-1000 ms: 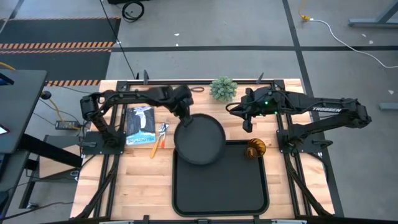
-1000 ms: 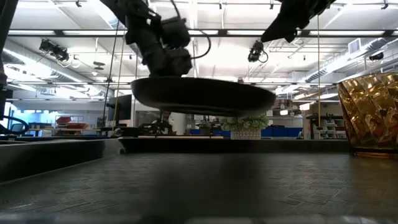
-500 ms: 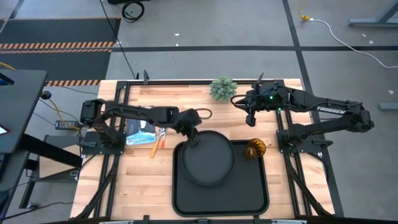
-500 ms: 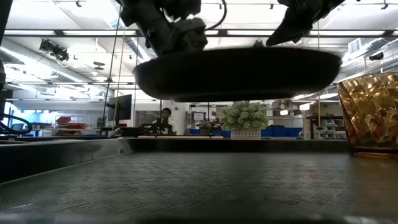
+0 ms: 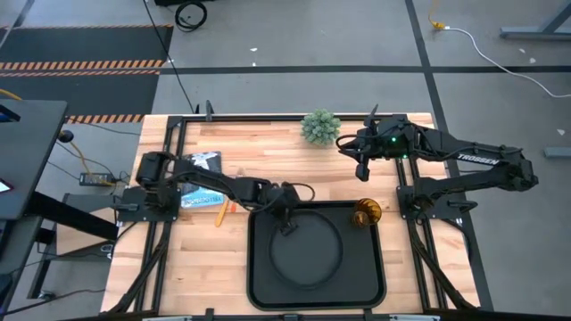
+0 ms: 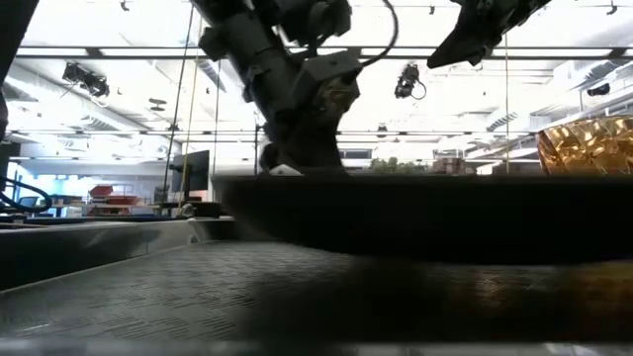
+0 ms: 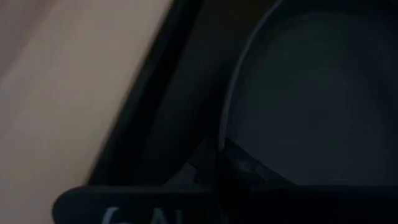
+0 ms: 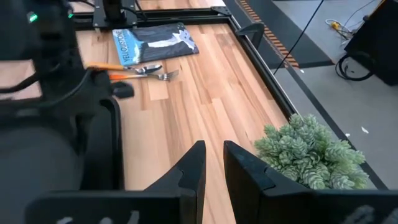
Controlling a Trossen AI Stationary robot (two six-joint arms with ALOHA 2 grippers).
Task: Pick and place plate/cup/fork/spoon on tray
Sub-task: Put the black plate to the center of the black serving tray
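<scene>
Wooden planks make up the worktop (image 5: 214, 259), and beyond it I see grey floor with hazard stripes at the far left. On my overhead feed the tray (image 5: 260, 283) sits at the near middle, and the plate (image 5: 308, 252) lies inside it, toward the far side, its rim close to the tray's far edge. From table height the plate (image 6: 425, 213) fills most of the width as a dark band low over the tray floor (image 6: 129, 297); I cannot tell whether it rests fully flat.

My left gripper (image 5: 287, 223) reaches in from the left, its jaws clamped on the plate's far-left rim; the left wrist feed shows a dark finger (image 7: 239, 163) lying on that rim (image 7: 231, 106).

The cup (image 5: 366, 213) stands in the tray's far-right corner. The fork (image 8: 155, 76) and the spoon (image 8: 137, 70) lie together on the wood left of the tray, just beside a blue booklet (image 5: 202, 179).

My right gripper (image 5: 361, 166) hangs above the far right of the worktop, jaws nearly together with a narrow gap and holding nothing, near a small green plant (image 5: 320, 127).
</scene>
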